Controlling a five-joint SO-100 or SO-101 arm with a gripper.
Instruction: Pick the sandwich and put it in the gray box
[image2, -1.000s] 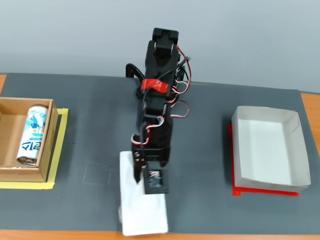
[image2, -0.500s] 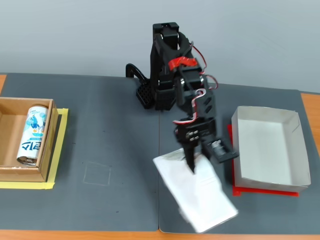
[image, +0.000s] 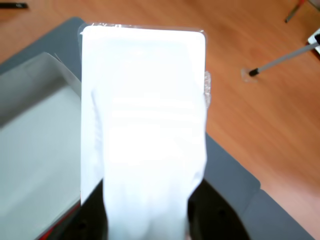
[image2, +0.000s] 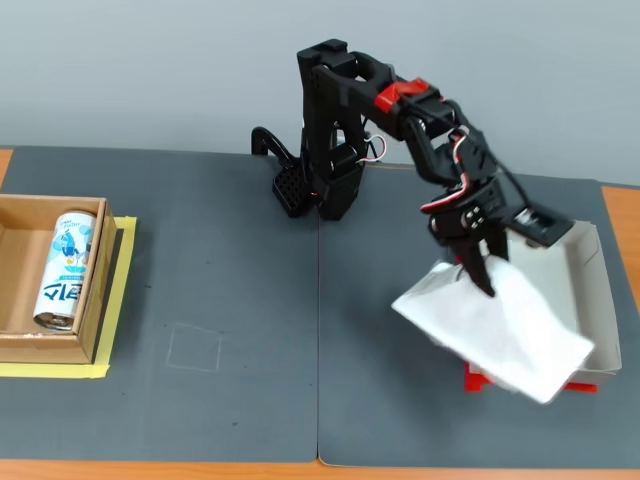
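The sandwich (image2: 495, 325) is a flat white plastic-wrapped package. My gripper (image2: 482, 272) is shut on its upper end and holds it tilted in the air, over the left wall of the gray box (image2: 594, 292). In the wrist view the sandwich (image: 145, 115) fills the middle, hanging from my dark fingers (image: 220, 215) at the bottom edge. The gray box (image: 35, 145) shows to its left, with a red base plate (image2: 478, 380) under its front corner. The label is not visible.
A brown cardboard box (image2: 20, 345) on yellow tape at the far left holds a blue-and-white can (image2: 66, 268). The arm's base (image2: 325, 180) stands at the back centre. A dark mat (image2: 220, 320) covers the table; wooden tabletop (image: 270, 120) shows beyond its edge.
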